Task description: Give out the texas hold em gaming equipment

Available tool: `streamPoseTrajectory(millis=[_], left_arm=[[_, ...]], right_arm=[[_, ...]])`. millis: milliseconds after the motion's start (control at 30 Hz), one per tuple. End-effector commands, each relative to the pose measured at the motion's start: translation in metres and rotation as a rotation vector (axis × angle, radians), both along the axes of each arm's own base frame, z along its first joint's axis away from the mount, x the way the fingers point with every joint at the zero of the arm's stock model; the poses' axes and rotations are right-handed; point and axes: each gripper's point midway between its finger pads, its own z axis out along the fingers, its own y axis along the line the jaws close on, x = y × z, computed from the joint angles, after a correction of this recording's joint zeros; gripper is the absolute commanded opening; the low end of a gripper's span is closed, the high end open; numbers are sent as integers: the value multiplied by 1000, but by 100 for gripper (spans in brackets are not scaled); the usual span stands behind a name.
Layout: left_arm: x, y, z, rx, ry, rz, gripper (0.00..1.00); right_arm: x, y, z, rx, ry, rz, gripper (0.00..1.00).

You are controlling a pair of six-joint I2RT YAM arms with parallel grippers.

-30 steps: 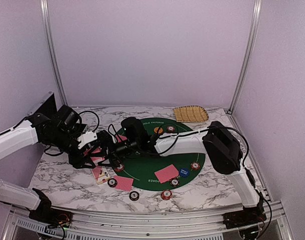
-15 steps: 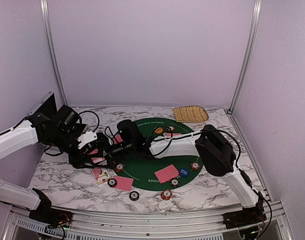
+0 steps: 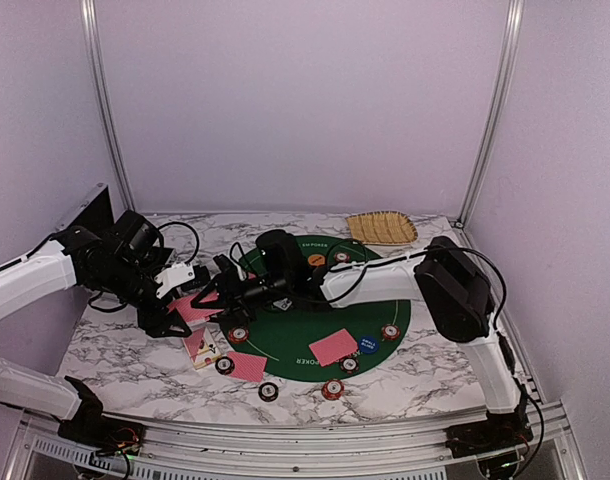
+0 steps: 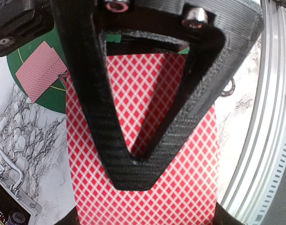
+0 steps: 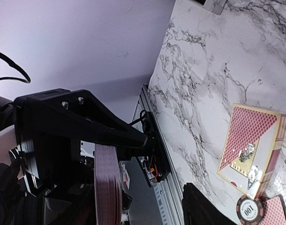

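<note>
The left tool point(image 3: 183, 311) is clamped on a stack of red diamond-backed playing cards point(image 4: 180, 187), held off the white marble-patterned bench point(image 3: 115, 345) just left of the round green felt mat point(image 3: 285, 335). In the left wrist view one black V-shaped finger point(image 4: 133, 154) lies flat across the top card. In the right wrist view the same stack shows edge-on beside that finger.

The right arm is stretched across the mat, and the right tool point(image 3: 222, 286) sits close to the stack's far edge. Its tips are apart, but dark and crowded against the left tool, so I cannot tell whether they touch the cards.

A single red-backed card point(image 3: 332, 347) lies on the near part of the mat, with a blue round marker button point(image 3: 368, 344) just to its right. An orange round marker button point(image 3: 316, 260) sits near the mat's far rim.

A second red-backed card point(image 3: 247, 366) lies on the bench by the mat's near-left rim. Near it stands a red-and-gold card box point(image 5: 251, 150), with a dark striped poker chip point(image 5: 250, 208) marked 100 just beside the box.

A red-and-white striped poker chip point(image 3: 332, 389) rests on the bench nearer the arm bases. A tan woven tray point(image 3: 381, 227) lies at the far right of the bench.
</note>
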Motion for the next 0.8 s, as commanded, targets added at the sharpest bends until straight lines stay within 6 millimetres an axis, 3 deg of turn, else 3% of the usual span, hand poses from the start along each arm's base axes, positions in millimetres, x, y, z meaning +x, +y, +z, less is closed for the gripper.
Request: streamPoseTrajectory(millis=[0,300,567,767], left_arm=[[2,-3,11,-40,-25,1,0],[1,-1,9,-30,-26,4,0],[2,0,8,-24,-30,7,0],[2,1,7,-17,-32,11,0]], right_arm=[[1,-8,5,-6,-5,-7,56],[0,-21,31,39,-18,-13,31],[-2,-35,40,43,-13,-24,0],[5,-48,41,4,-35,-35,0]])
